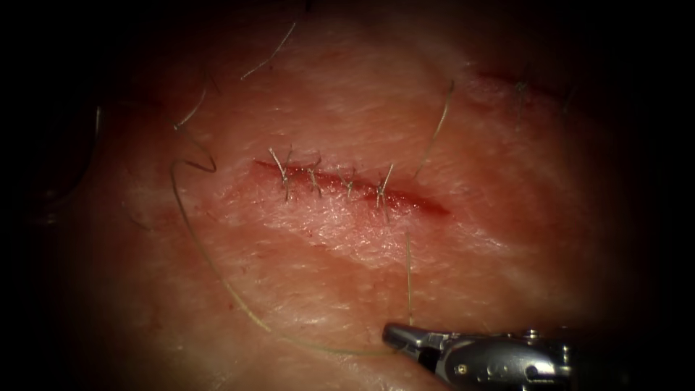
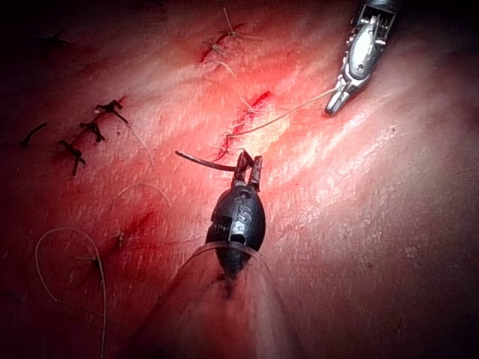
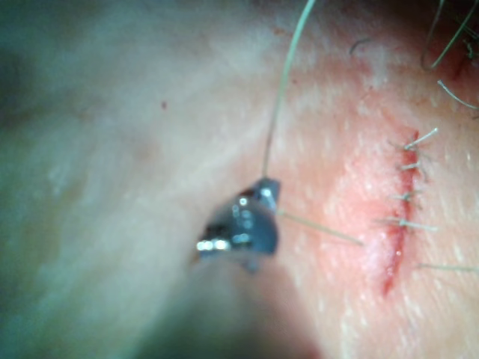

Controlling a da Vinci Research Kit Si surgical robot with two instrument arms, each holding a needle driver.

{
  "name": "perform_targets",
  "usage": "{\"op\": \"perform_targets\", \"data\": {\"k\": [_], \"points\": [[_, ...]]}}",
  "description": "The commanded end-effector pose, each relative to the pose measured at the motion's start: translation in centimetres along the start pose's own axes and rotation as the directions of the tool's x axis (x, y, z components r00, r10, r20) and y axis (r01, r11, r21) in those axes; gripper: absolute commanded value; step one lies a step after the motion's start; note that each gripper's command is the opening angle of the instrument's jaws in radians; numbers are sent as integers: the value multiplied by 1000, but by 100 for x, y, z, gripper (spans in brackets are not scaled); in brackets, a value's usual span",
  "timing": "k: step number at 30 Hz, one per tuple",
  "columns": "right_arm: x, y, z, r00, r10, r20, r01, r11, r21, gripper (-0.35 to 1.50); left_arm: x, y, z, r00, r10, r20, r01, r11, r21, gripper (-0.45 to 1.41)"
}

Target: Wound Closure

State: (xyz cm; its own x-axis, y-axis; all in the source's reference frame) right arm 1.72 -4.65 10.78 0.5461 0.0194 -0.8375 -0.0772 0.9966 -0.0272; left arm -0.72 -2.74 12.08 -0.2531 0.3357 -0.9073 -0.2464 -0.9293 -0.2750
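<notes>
R hand (image 1: 394,337) grips thread (image 1: 217,271) — L hand (image 2: 248,170) holds needle (image 2: 203,161).

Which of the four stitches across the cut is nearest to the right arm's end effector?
The rightmost stitch. It sits closest above the right end effector, which holds the thread rising toward it.
</notes>
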Motion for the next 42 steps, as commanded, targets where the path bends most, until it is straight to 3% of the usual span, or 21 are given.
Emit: {"op": "perform_targets", "data": {"k": [1, 4, 7, 8, 11, 17, 23, 27, 28, 29, 30, 33, 35, 36, 37, 38, 39, 41, 42], "points": [[-1, -6, 8, 1000, 1, -2, -1, 1000, 2, -35, -6, 3, 6, 1000, -2, -1, 2, 1000, -4, -45], [0, -2, 12, 1000, 12, -3, -12, 1000, -6, -35, -6, 3, 7, 1000, -2, -1, 2, 1000, -4, -45], [0, 0, 14, 1000, 21, -15, -21, 999, -36, 58, -6, 4, 7, 1000, -1, -2, 1, 1000, -6, -45], [0, 2, 15, 999, 53, -3, -53, 996, -74, 106, -6, 5, 7, 1000, -6, -4, 6, 1000, -9, -45], [0, 1, 11, 996, 93, 2, -93, 992, -91, 125, -7, 6, 6, 1000, -5, -6, 5, 1000, -12, -45], [10, -5, -7, 992, 125, 0, -125, 988, -87, 147, -17, 9, 8, 1000, -14, -3, 14, 1000, -16, -45], [23, -8, -40, 992, 125, 29, -124, 992, -33, 147, -30, 18, 11, 1000, -23, 4, 23, 999, -27, -45], [30, 13, -69, 990, 141, 27, -141, 990, 8, 145, -29, 16, 11, 1000, -24, 1, 24, 999, -34, -45], [31, 16, -72, 989, 144, 22, -145, 989, 6, 145, -30, 13, 11, 999, -36, 0, 36, 999, -37, -13], [32, 19, -74, 989, 148, 16, -148, 989, 2, 145, -33, 8, 10, 996, -88, 0, 88, 995, -47, 7], [32, 19, -74, 989, 148, 16, -148, 989, 2, 145, -33, 8, 10, 996, -88, 0, 88, 995, -47, 7], [31, 15, -70, 989, 145, 16, -145, 989, -1, 145, -45, 5, 9, 996, -86, -3, 86, 995, -51, -45], [29, 12, -66, 990, 142, 16, -142, 990, -4, 143, -52, 5, 13, 997, -81, -5, 81, 996, -49, -45], [28, 12, -64, 990, 142, 17, -142, 990, -6, 143, -56, 2, 16, 996, -90, -5, 90, 995, -50, -23], [27, 12, -63, 990, 142, 18, -142, 990, -7, 143, -58, -1, 17, 994, -108, -1, 108, 993, -43, 15], [28, 13, -63, 990, 143, 18, -142, 990, -7, 143, -60, -4, 16, 990, -143, 6, 143, 989, -29, 64], [28, 13, -63, 989, 144, 18, -143, 990, -7, 143, -63, -11, 14, 979, -202, 16, 202, 979, 0, 126], [29, 13, -62, 989, 144, 18, -144, 990, -7, 143, -66, -17, 11, 972, -232, 24, 231, 972, 29, 135], [29, 13, -62, 989, 144, 18, -143, 990, -8, 143, -69, -25, 5, 967, -253, 38, 249, 964, 91, 140]]}}
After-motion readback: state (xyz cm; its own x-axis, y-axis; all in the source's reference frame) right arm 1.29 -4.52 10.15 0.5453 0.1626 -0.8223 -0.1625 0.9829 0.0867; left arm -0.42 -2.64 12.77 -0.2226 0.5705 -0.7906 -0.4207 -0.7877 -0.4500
